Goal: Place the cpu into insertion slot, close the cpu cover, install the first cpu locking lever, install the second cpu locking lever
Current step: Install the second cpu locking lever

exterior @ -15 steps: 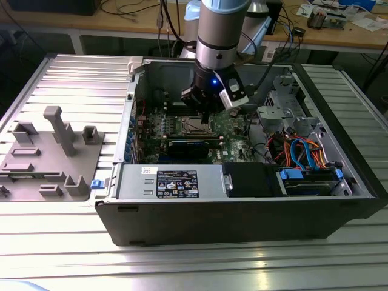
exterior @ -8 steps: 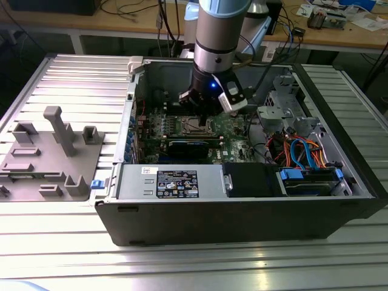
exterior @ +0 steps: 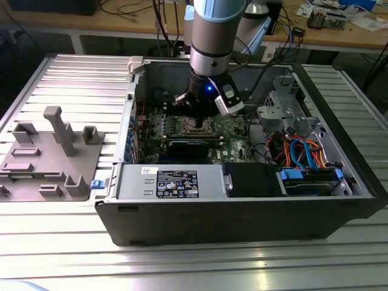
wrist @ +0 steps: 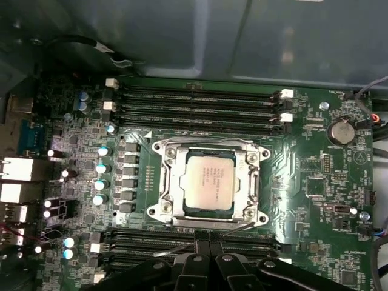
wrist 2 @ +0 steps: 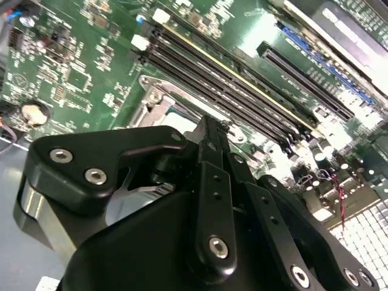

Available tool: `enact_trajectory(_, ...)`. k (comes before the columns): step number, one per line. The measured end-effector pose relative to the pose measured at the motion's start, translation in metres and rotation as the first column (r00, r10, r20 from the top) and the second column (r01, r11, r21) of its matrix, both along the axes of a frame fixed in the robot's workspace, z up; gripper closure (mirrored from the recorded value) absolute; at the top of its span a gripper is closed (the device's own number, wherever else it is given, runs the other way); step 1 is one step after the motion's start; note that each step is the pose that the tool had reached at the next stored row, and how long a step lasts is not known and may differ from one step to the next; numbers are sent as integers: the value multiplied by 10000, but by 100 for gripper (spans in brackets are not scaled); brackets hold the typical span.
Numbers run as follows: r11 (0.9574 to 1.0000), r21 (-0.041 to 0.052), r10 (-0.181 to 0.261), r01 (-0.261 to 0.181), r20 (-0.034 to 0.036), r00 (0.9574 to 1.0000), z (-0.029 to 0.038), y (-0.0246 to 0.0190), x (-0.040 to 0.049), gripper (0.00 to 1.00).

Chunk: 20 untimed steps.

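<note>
The cpu, a silver-grey square, lies flat in the insertion slot on the green motherboard. The cpu cover, a silvery frame, is folded down around it with the chip showing through its window. A thin wire locking lever runs slanted along the socket edge nearest my gripper. The black fingers are shut together, their tips at that lever by the socket edge. Another lever lies along an adjacent side of the socket. In the second wrist view the fingers cover most of the socket. In the exterior view the gripper is down inside the case.
Black memory slots flank the socket on two sides, with capacitors on a third. In the exterior view the open computer case has a drive cage and cables at the right. A grey fixture tray stands outside at the left.
</note>
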<state>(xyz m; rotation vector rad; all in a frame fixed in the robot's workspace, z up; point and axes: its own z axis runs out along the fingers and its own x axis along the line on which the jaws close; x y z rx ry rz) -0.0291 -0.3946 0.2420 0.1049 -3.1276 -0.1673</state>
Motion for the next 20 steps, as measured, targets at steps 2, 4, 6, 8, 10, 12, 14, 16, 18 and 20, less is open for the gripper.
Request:
enact_trajectory(2,10000,22,0,0,-6,10000,-7,-12,-38,89)
enact_trajectory(4,10000,39,0,0,-11,10000,-21,-15,-72,89)
enact_trajectory(6,10000,56,0,0,-20,10000,-50,-15,-116,89)
enact_trajectory(8,10000,72,0,0,-20,10000,-74,-16,-131,89)
enact_trajectory(10,9999,117,1,0,-22,10000,-99,-34,-132,89)
enact_trajectory(12,9998,191,-1,1,-28,10000,-121,-57,-140,89)
enact_trajectory(14,9996,292,0,1,-42,10000,-150,-72,-182,89)
enact_trajectory(16,9993,365,1,2,-87,10000,-164,-95,-205,89)
enact_trajectory(18,9987,506,0,7,-147,9999,-168,-196,-206,89)
enact_trajectory(20,9984,570,0,9,-155,9999,-169,-205,-214,89)
